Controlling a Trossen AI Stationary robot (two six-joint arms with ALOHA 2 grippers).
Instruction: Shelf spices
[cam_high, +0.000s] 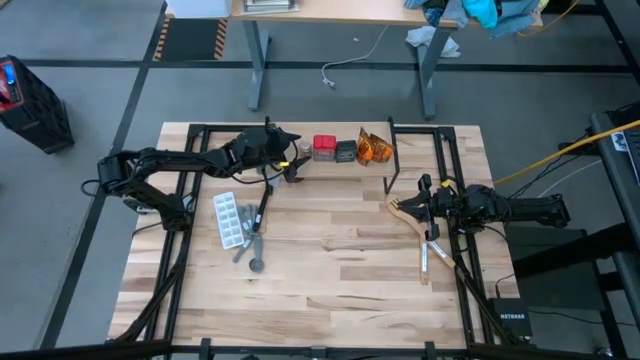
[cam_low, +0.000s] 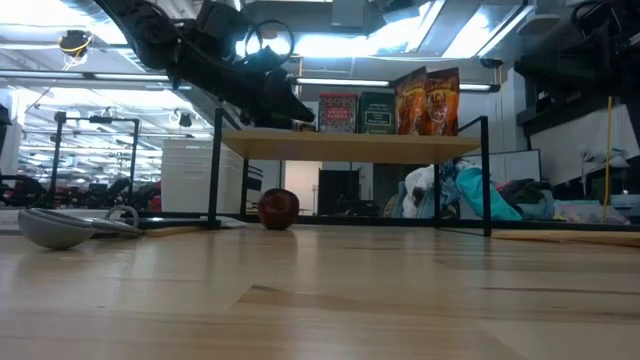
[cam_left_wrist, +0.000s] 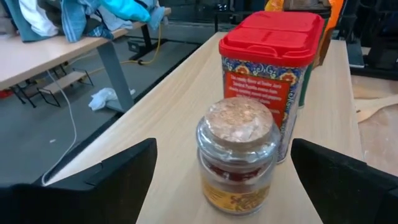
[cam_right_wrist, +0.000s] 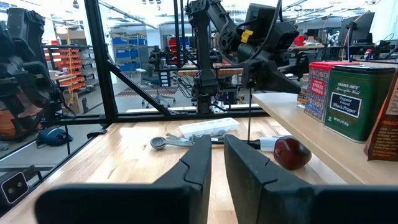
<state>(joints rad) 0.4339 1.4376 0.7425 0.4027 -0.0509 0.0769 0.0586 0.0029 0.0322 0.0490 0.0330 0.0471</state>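
Jar (cam_left_wrist: 237, 155) on shelf (cam_left_wrist: 180, 118), left pincer (cam_left_wrist: 224, 180) spread wide around it, right pincer (cam_right_wrist: 214, 163) closed, resting.

Arms: I count two, each with one gripper, the left gripper (cam_high: 292, 160) and the right gripper (cam_high: 415, 205).
Shelf (cam_high: 330, 158): one.
Boxes on my shelf: two, one red box (cam_high: 324, 148) and one dark green box (cam_high: 346, 151).
Orange packets (cam_high: 374, 149): two, side by side.
Cork-topped jar (cam_left_wrist: 237, 155): one.
Red apple-like ball (cam_low: 278, 208): one.
White blister tray (cam_high: 228, 220): one.
Measuring spoons (cam_high: 250, 248): I see one bunch, number unclear.
Wooden utensils (cam_high: 412, 222): at least two.
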